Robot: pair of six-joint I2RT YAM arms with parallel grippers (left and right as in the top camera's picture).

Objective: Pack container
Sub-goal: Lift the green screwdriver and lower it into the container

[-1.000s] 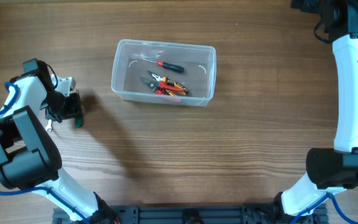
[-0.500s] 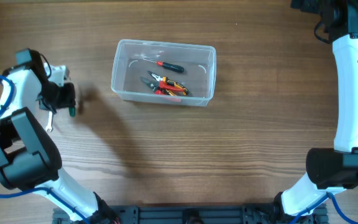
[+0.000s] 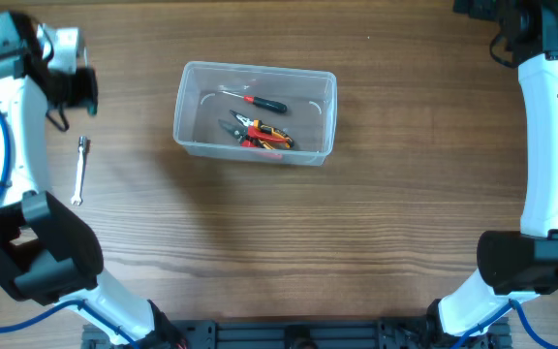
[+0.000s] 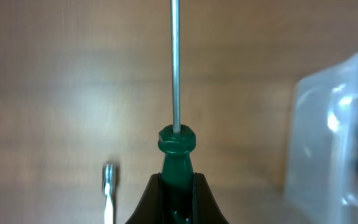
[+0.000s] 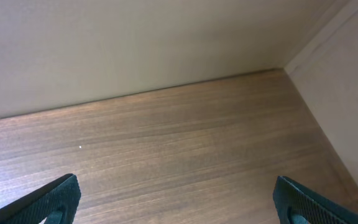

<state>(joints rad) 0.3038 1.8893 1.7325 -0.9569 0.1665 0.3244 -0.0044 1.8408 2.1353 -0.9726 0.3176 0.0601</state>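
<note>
**Screwdriver in hand, tub wall in the way**

Toward the near-left part of the worktop, a small wrench [image 3: 80,171] lies flat on the wood, not yet packed. Further in, at mid-width and nearer the far edge, stands the container [image 3: 178,116], already holding pliers [image 3: 258,134] and a red-handled screwdriver [image 3: 260,101]. By the far-left corner the left gripper [image 4: 178,186] is clamped on the handle of a green-handled screwdriver [image 4: 176,149], the bare shaft jutting well ahead of the fingers. At the far-right corner the right gripper [image 5: 179,202] hangs spread wide with nothing in it.

The likely trouble is the long shaft. If it crosses too low, its tip could strike the tub's rim and shove the light plastic aside. The narrow handle may also pivot in the jaws.
</note>
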